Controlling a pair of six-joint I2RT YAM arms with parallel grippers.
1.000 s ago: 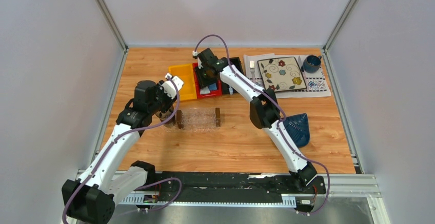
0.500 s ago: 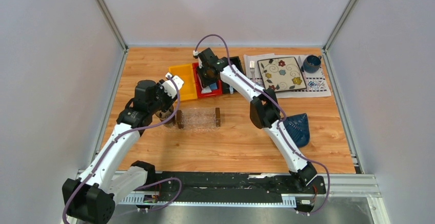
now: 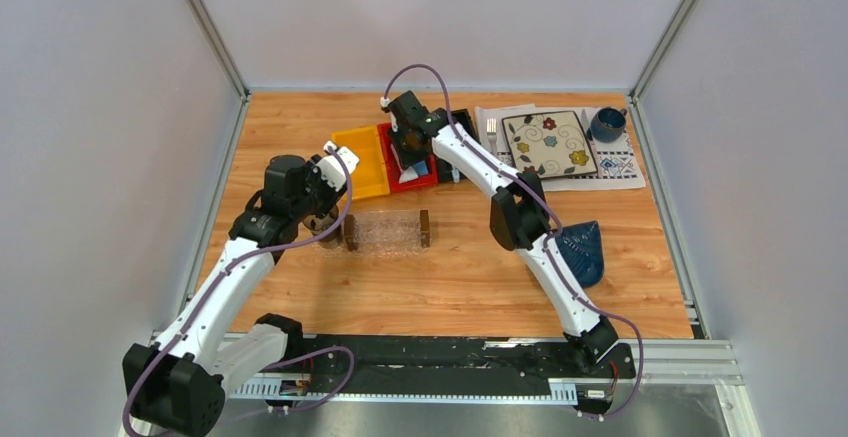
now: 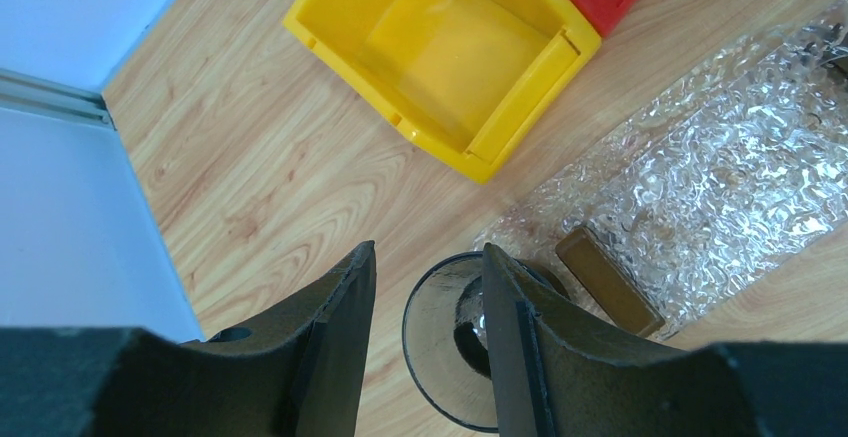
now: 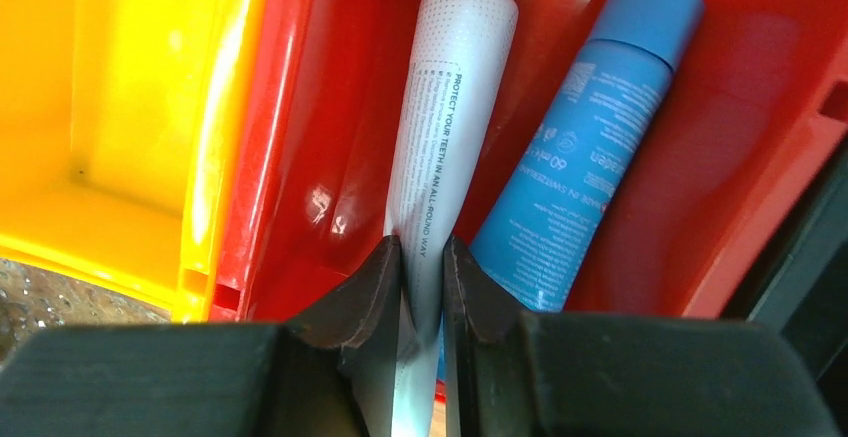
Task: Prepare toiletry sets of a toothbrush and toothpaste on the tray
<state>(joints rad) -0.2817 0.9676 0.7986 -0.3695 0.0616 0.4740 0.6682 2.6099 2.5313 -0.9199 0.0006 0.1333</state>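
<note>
- The right fingers point(image 5: 365, 292) pinch the white-grey toothpaste tube point(image 5: 455, 87) inside the red bin point(image 5: 300, 107), with the blue toothpaste tube point(image 5: 590, 147) just beside it.
- The left fingers point(image 4: 330, 327) stand apart, holding nothing, above a round glass point(image 4: 440, 347) at the tray's end.
- The tray point(image 4: 700, 157) looks bare, so no set seems laid yet.
- The toothbrush is not visible; both items are left to place.
</note>
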